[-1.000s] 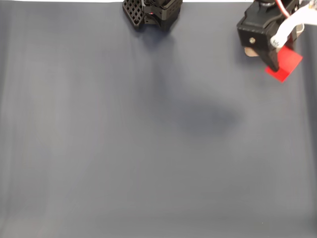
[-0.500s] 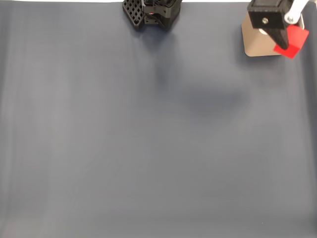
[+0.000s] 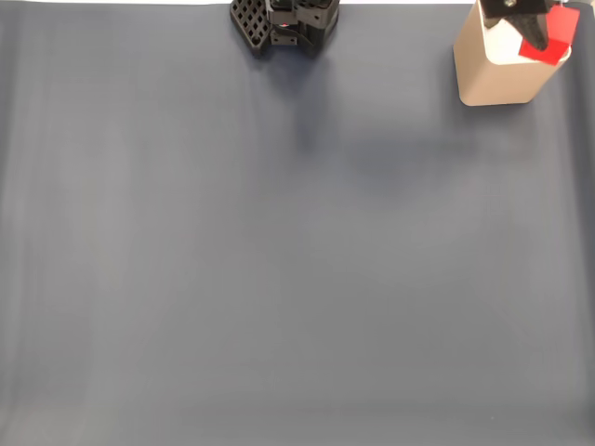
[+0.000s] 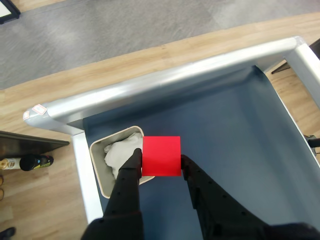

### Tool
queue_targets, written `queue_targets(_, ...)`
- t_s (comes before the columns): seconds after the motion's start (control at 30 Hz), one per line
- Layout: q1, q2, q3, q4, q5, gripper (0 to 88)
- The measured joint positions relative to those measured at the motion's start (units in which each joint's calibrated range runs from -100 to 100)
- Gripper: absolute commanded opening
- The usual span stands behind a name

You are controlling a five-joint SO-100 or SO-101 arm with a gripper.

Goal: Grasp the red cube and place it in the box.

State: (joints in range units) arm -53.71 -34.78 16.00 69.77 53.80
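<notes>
While the gripper [image 4: 161,165] hangs above the table's far right corner in the fixed view, its two black fingers [image 4: 131,172] are clamped on opposite faces of the red cube [image 4: 161,156] — cube lifted clear of the surface. Box [image 3: 497,74] stands on the dark blue-grey table [image 3: 279,260] in that corner, by the metal edge rail [image 4: 165,87]. Wrist view: cube sits just beside the box's opening, overlapping its rim — white crumpled material [image 4: 120,152] inside.
</notes>
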Motion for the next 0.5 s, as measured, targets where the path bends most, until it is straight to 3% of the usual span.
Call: queue_targets(0.5,-6.8,0.0,0.0,0.0,1.0,0.0)
